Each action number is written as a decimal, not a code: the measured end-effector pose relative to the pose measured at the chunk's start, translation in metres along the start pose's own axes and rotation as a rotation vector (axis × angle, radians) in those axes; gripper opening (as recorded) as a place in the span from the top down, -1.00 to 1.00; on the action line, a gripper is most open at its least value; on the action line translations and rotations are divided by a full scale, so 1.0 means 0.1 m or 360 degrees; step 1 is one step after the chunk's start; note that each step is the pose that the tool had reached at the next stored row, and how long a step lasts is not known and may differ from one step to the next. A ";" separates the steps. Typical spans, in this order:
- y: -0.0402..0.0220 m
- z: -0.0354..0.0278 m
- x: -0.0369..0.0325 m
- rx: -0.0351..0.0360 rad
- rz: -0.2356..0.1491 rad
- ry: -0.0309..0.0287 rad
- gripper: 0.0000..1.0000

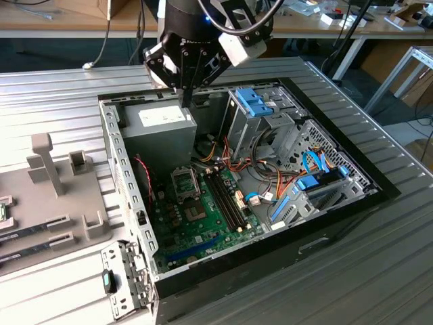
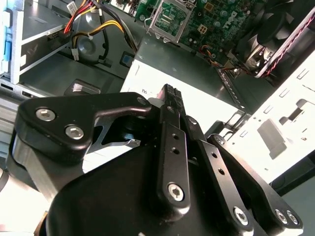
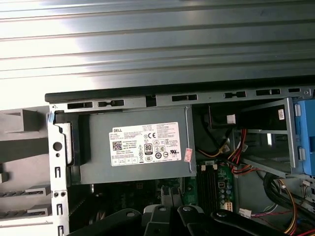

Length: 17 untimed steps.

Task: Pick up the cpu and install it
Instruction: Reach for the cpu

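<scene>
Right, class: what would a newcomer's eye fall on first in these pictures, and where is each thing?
First comes the open computer case in the middle of the exterior view, with the green motherboard on its floor. Next is the black gripper, which hangs above the grey power supply at the case's far end. The blue drive brackets are to the exterior view's right.

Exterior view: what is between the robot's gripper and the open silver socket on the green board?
A grey metal power supply box with a white label lies between the black gripper and the open silver socket in the exterior view.
</scene>
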<state>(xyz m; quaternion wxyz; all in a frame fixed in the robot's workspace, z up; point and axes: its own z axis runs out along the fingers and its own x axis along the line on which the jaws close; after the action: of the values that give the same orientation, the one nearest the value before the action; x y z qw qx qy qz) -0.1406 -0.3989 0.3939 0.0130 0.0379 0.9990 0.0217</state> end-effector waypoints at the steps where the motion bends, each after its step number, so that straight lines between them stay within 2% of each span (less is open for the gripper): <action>1: 0.000 0.000 0.001 0.0000 0.0000 0.00000 0.79; 17: -0.002 -0.001 0.032 0.0000 0.0000 -0.00001 0.79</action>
<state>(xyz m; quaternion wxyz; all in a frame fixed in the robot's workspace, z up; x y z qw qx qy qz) -0.1438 -0.3989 0.3938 0.0131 0.0379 0.9990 0.0217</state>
